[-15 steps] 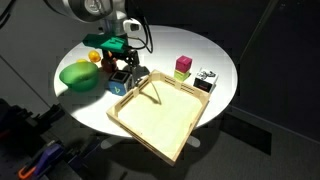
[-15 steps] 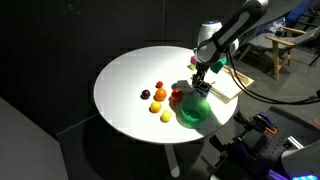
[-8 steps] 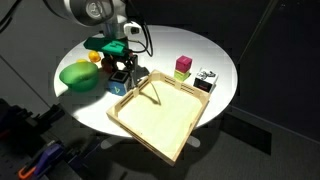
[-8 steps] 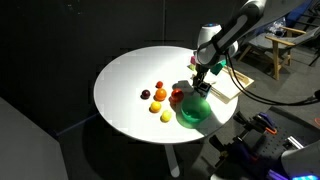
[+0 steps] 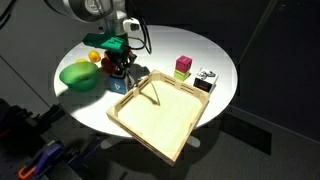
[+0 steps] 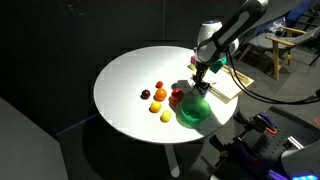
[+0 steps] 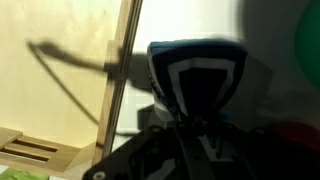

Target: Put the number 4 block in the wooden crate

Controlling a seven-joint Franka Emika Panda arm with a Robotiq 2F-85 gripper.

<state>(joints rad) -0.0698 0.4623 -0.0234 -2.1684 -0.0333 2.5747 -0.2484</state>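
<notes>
The number 4 block, a cube with blue sides and a dark top face bearing a white square outline, fills the middle of the wrist view. It sits on the table just beside the rim of the wooden crate. My gripper is right down on it, fingers closed against its sides. In an exterior view the gripper covers only the top of the block, beside the crate's left side. From the opposite side, the gripper hangs between a green bowl and the crate.
A green bowl lies close beside the gripper, with an orange fruit behind it. A pink-and-green cube and a black-and-white cube stand past the crate. Small fruits lie on the round white table.
The jaws have closed from wide open onto the block. The arm has stayed in nearly the same place, settling slightly lower over the block.
</notes>
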